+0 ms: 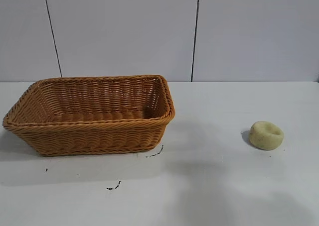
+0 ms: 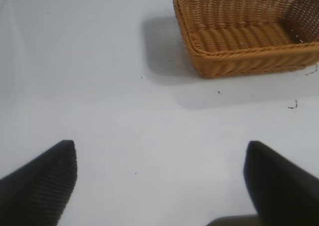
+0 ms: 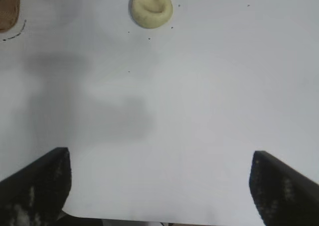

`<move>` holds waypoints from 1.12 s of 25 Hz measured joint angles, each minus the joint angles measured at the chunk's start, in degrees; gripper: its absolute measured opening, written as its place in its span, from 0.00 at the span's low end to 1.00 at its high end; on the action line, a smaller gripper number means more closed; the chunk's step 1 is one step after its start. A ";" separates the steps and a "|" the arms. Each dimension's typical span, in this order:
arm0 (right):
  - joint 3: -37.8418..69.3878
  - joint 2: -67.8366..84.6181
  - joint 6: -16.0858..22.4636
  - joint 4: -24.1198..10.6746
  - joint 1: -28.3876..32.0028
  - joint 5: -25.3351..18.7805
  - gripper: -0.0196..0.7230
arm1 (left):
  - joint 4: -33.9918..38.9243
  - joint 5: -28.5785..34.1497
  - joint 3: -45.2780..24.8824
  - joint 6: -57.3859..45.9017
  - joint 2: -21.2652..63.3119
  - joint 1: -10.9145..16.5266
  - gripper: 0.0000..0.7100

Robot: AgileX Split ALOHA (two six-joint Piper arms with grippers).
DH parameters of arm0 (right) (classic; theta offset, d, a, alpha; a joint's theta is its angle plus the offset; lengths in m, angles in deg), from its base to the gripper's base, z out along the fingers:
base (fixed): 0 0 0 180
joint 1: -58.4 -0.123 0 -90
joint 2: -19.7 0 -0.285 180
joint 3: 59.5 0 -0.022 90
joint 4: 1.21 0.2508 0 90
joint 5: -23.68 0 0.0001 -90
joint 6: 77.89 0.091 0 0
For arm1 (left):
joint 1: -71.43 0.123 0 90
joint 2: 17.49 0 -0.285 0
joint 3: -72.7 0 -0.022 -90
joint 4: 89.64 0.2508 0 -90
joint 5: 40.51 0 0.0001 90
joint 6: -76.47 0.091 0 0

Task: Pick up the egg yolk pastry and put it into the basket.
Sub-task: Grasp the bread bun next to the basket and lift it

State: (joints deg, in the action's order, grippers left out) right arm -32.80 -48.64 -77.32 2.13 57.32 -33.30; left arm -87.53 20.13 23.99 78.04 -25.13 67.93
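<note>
Tabletop [image 1: 234, 196] white, speckled — egg yolk pastry [image 1: 266, 135] apart from basket [image 1: 89, 131]; both grippers' fingers [image 3: 37, 186] spread.

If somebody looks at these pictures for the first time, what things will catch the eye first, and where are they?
The large orange-brown basket stands out first, sitting empty on the left part of the white table. Next comes the small pale egg yolk pastry, alone on the table well to the basket's right. The right claw is open, with the pastry ahead of it, not yet touched.
</note>
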 joint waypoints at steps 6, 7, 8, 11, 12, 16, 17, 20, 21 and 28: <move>-12.50 -22.80 -1.62 0.00 0.00 0.36 0.96 | 0.00 0.00 0.00 0.00 0.00 0.00 0.98; -14.87 -26.25 -2.03 0.00 0.00 0.45 0.96 | 0.00 0.00 0.00 0.00 0.00 0.00 0.98; -16.93 -29.01 -2.43 -0.05 0.00 0.50 0.96 | 0.00 0.00 0.00 0.00 0.00 0.00 0.98; -24.08 -37.26 -2.71 -0.05 0.00 0.69 0.96 | 0.00 0.00 0.00 0.00 0.00 0.00 0.98; -25.91 -39.71 -2.80 -0.05 0.00 0.75 0.96 | 0.00 0.00 0.00 0.00 0.00 0.00 0.98; -32.44 -46.92 -2.98 0.00 -0.35 0.75 0.96 | 0.00 0.00 0.00 0.00 0.00 0.00 0.98; -33.46 -48.21 -3.50 0.00 -0.77 0.75 0.96 | 0.00 0.00 0.00 0.00 0.00 0.00 0.98; -34.68 -50.53 -4.79 0.19 -2.89 1.18 0.96 | 0.00 0.00 0.00 0.00 0.00 0.00 0.98; -34.68 -50.99 -4.87 0.24 -3.62 1.68 0.96 | 0.00 0.00 0.00 0.00 0.00 0.00 0.98; -34.72 -54.90 -4.56 0.39 -4.81 3.86 0.96 | 0.00 0.00 0.00 0.00 0.00 0.00 0.98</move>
State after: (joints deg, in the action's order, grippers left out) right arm -67.52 -103.54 -81.88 2.52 52.52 -29.44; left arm -87.53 20.13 23.99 78.04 -25.13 67.93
